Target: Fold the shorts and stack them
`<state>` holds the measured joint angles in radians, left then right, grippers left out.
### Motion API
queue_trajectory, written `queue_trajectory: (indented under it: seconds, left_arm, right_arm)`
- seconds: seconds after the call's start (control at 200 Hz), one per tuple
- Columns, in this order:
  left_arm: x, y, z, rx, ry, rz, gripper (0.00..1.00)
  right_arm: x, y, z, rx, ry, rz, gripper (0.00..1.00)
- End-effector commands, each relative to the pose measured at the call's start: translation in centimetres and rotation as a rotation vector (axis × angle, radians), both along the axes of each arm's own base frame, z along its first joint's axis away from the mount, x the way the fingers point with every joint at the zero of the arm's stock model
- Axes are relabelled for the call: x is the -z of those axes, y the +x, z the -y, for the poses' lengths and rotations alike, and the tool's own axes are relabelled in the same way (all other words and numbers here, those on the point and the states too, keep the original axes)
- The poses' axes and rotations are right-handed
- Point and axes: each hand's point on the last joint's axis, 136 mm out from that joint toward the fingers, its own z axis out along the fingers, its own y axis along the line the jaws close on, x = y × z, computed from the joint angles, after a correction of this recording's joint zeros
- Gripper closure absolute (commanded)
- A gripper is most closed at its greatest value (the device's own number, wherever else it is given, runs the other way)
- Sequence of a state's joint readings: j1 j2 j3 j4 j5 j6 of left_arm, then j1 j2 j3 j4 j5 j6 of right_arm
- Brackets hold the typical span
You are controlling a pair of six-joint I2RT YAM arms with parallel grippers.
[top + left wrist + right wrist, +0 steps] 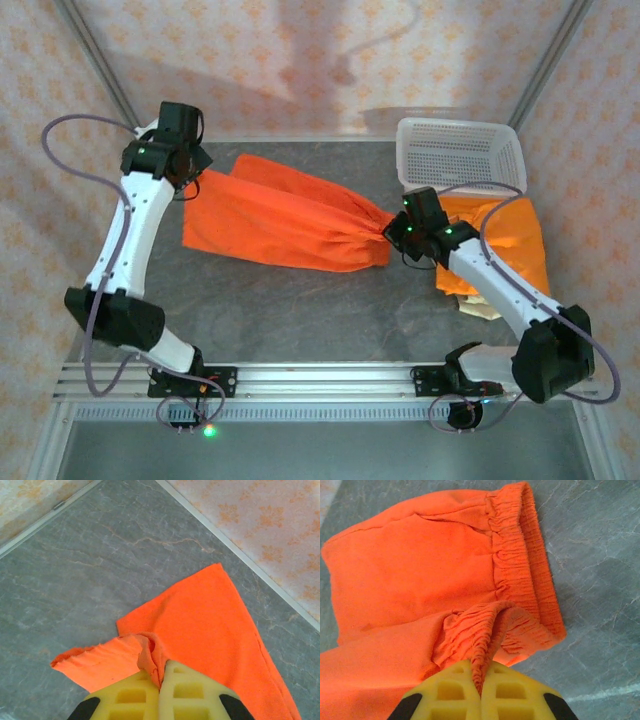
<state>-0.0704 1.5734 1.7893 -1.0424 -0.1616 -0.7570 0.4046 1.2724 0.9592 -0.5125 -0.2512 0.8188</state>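
On the counter [300, 310], a pair of orange shorts [280, 222] is being folded, one side held up over the rest. The left gripper [190, 180] pinches the hem and the right gripper [392, 228] pinches the waistband. Other shorts [510, 240] sit at the right edge, seemingly already stacked.

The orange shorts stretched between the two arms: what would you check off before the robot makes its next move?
1. Does the left gripper pinch the hem end of the orange shorts? Ok, it is shut on cloth.
2. Does the right gripper pinch the elastic waistband? Ok, it is shut on a gathered fold.
3. Does the cloth lie smooth? Not ok, it bunches toward the waist end.
4. Is there bare table near the arm bases for folding? Ok.
5. Is the pile under the right arm, orange on beige, tidy enough for stacking? Cannot tell.
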Motion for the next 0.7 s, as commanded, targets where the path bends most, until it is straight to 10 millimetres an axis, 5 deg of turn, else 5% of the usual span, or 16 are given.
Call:
queue_trajectory:
  seconds: [0.0,0.35,0.38,0.696]
  left_arm:
    - [-1.0,2.1,-1.3,-0.035,0.054,0.031,1.00]
    - [2.0,8.2,-0.5,-0.012,0.046,-0.029,1.00]
    - [3.5,8.9,-0.4,-0.012,0.046,-0.063,1.00]
    - [7.7,13.4,0.4,-0.002,0.010,-0.105,1.00]
  right_arm:
    - [-0.2,1.5,1.5,0.072,-0.038,0.013,0.98]
    - [1.3,4.2,1.3,0.094,-0.042,-0.020,0.97]
    - [1.5,4.5,1.3,0.096,-0.044,-0.025,0.97]
    - [3.3,6.6,1.3,0.116,-0.040,-0.073,0.95]
